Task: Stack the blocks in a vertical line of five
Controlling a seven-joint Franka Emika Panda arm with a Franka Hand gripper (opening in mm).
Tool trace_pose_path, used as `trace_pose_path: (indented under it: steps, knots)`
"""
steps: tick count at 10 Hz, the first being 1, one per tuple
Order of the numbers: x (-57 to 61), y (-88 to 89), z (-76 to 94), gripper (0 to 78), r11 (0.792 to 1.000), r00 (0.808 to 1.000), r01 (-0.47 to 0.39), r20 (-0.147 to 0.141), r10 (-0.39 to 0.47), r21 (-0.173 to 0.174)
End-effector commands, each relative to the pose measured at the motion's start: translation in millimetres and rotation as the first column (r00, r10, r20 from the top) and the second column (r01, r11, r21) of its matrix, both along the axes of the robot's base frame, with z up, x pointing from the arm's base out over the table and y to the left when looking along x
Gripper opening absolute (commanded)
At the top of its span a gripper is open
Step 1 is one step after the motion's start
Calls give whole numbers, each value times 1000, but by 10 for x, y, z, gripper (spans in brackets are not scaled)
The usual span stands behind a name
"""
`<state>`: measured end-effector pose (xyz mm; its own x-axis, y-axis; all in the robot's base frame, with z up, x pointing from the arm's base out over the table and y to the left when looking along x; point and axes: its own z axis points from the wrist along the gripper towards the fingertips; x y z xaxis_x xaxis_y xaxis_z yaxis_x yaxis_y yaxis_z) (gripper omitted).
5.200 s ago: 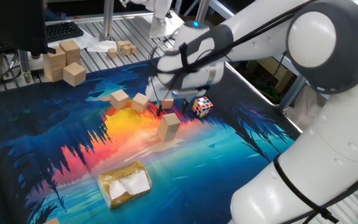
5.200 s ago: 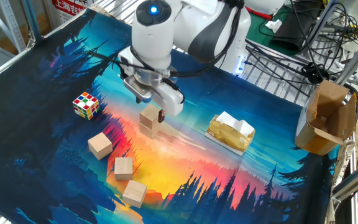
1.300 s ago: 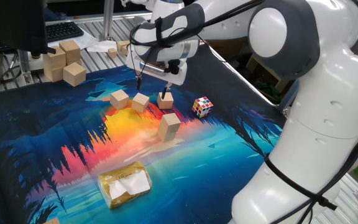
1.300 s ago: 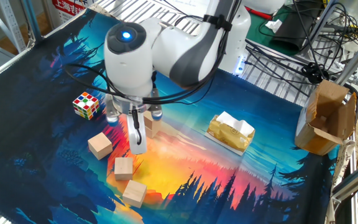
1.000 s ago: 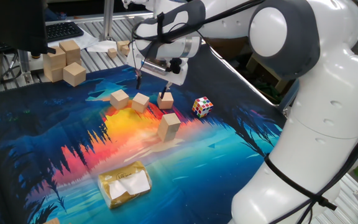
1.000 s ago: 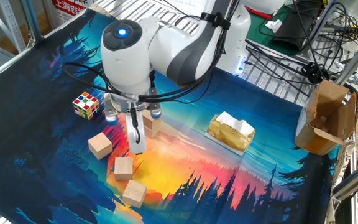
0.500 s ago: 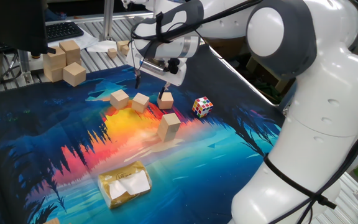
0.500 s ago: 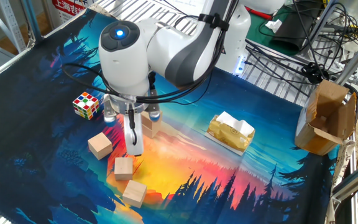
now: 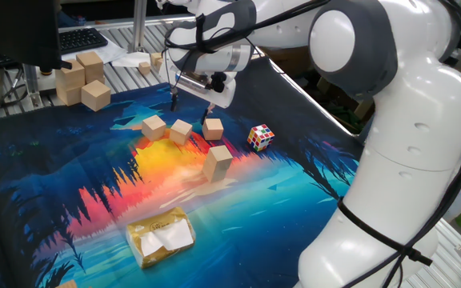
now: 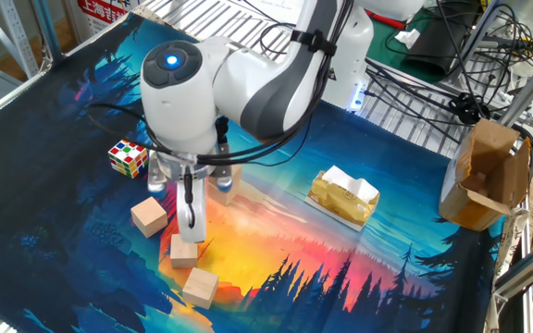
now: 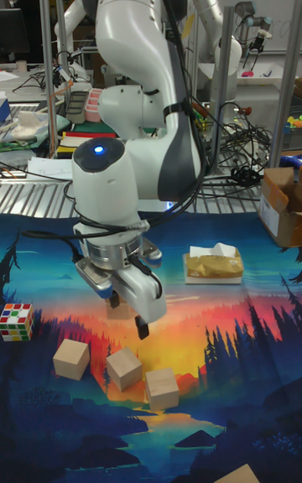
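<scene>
1. I checked the two black fingers [image 9: 217, 94] of the arm. They stood apart with nothing between them, and they hung above the counter [image 9: 310, 200] with its printed sunset mat.
2. I compared this with about five seconds before. The fingers had then been at the short stack of two small light-tan wooden cubes [image 9: 217, 162]. They had since travelled towards the far side of the mat.
3. I confirmed that the stack stood on its own near the middle of the mat, with the upper cube resting slightly askew on the lower one.
4. I located the three loose cubes in a row behind the stack:
   - the loose tan cube nearest the puzzle cube [image 9: 213, 128];
   - the middle loose tan cube [image 9: 181, 131];
   - the far-left loose tan cube [image 9: 153, 126].
5. I noted that over the last second the fingers had drifted towards the loose cubes. In the other fixed view one finger hung just over the middle cube.
6. I judged the task two cubes along out of five. The placement was complete and the approach to a third cube was in hand.
7. I judged that the next step called for a straight descent with the fingers astride one cube, clear of its close neighbours.
8. I left the yellow packet [image 9: 162, 236] and the larger pale wooden blocks [image 9: 82, 80] alone.
</scene>
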<state>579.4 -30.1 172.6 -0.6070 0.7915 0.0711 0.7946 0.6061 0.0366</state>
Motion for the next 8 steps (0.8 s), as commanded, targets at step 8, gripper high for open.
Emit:
trace_pose_path:
  steps: [8]
  knots:
    - [236,47,-232,774,999,998,32,48,-32,-5]
